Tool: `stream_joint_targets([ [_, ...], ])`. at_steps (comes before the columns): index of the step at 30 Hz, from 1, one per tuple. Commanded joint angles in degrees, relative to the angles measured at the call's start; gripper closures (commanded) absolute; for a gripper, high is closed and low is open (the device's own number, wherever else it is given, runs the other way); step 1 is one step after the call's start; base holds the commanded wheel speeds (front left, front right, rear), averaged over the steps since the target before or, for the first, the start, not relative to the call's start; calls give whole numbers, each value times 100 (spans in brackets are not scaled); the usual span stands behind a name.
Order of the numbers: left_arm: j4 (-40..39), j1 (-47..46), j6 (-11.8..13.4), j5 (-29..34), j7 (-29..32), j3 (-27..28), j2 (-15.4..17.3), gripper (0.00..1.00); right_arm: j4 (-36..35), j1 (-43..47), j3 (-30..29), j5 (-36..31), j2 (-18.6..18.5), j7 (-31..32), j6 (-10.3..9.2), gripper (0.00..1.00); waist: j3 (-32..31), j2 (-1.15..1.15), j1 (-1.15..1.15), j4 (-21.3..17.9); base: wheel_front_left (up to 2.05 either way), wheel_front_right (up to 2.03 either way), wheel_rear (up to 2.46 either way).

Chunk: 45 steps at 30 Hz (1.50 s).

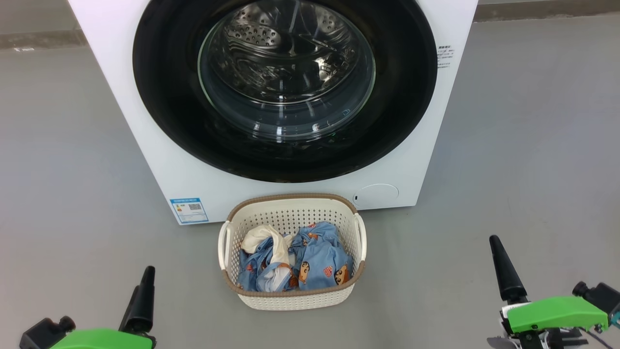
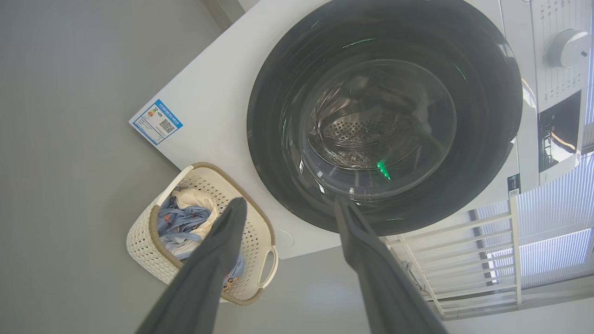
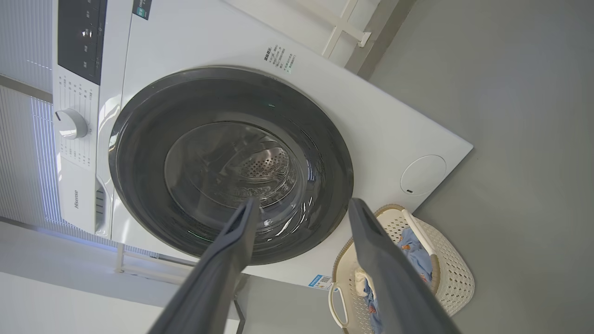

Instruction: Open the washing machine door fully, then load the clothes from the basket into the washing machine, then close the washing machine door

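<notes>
Left end effector (image 2: 290, 204) and right end effector (image 3: 302, 203), lower frame, stand released, empty. Washing machine door (image 1: 286, 87) appears shut, handle unclear; advise hooking rim edge, swinging wide.

Grey floor (image 1: 533, 145), smooth and plain, spans left to right, near to far. At the far edge, a darker brownish skirting strip (image 1: 34, 39) runs along the wall base. In the left wrist view, a white slatted rail frame (image 2: 464, 260) stands far right, with a pale ribbed panel (image 2: 552, 218) behind it, bluish light coming through.
</notes>
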Motion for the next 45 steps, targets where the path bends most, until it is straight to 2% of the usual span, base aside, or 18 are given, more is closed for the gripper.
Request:
stream_joint_targets([
  [1,-193,-314,-8,217,-80,56,159,0,-156,-327,118,-177,-62,-64,4,0,-1,0,-1,0,0,0,0],
  [26,-256,-447,-11,2059,-488,-310,487,0,-108,-532,269,-1855,-110,-357,6,0,-41,0,-1,6,0,0,0],
  [45,-201,-572,-14,3459,-811,-440,639,0,-96,-719,327,-3605,-144,-675,7,0,-22,0,-1,8,0,0,0],
])
